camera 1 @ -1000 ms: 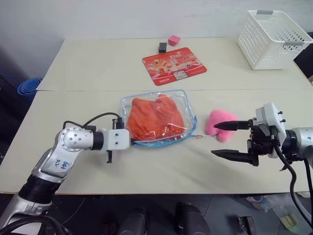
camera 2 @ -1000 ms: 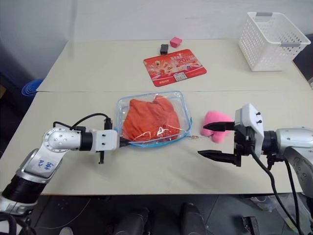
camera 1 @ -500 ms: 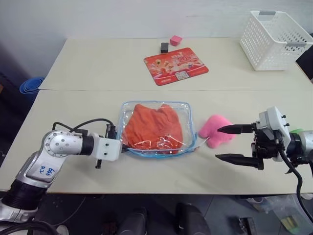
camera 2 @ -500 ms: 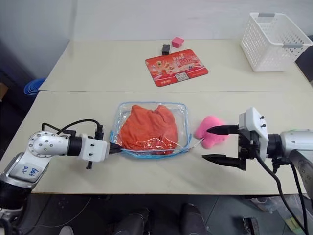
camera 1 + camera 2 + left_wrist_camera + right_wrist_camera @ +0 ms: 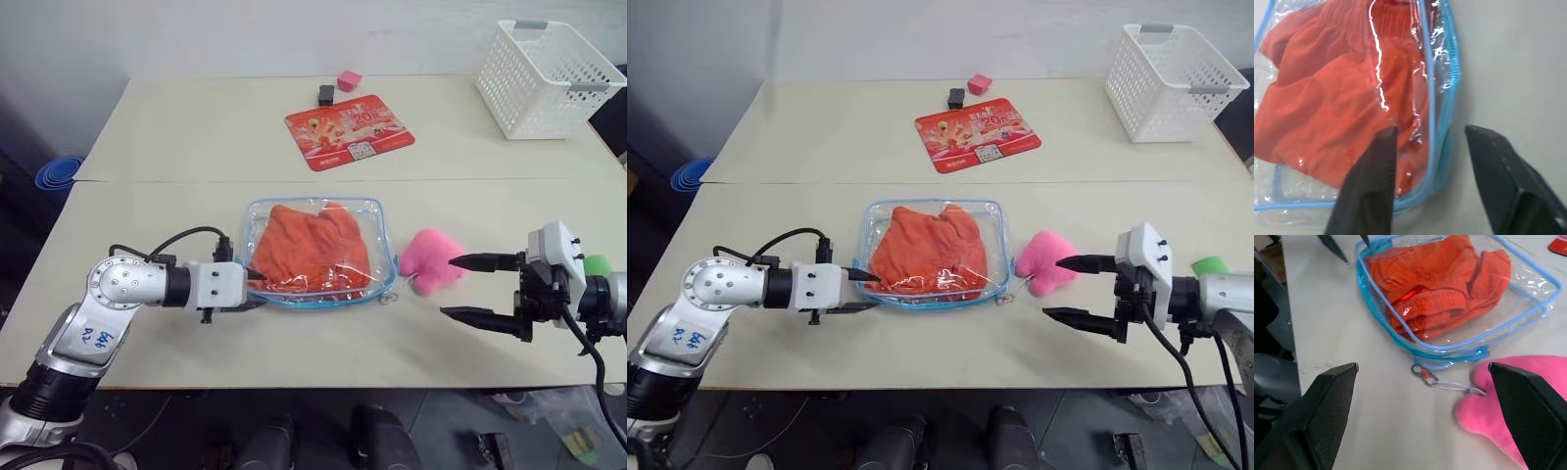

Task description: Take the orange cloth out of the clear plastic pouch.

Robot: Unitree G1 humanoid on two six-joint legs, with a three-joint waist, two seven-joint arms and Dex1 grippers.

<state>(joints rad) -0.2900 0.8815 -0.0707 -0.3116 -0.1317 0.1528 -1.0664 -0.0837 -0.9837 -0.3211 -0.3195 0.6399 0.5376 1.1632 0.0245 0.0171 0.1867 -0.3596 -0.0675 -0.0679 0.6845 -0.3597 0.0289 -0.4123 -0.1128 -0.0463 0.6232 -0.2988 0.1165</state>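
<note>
The clear plastic pouch (image 5: 376,217), edged in light blue, lies flat on the table's front half with the orange cloth (image 5: 309,245) crumpled inside it. My left gripper (image 5: 257,292) is open at the pouch's front left corner. In the left wrist view its fingers (image 5: 1371,186) straddle the blue edge, one over the cloth side and one over bare table. My right gripper (image 5: 448,287) stands wide open to the right of the pouch, a little apart from a pink plush (image 5: 431,259). The pouch's zipper pull ring (image 5: 1427,374) lies toward the plush.
A flat red printed card (image 5: 350,130), a pink block (image 5: 348,79) and a small black object (image 5: 325,94) sit at the back middle. A white lattice basket (image 5: 544,78) stands at the back right. Something green (image 5: 1213,264) lies by my right arm.
My left gripper has opened and let go of the pouch's corner. My right gripper has drawn a little to the right, away from the pink plush.
</note>
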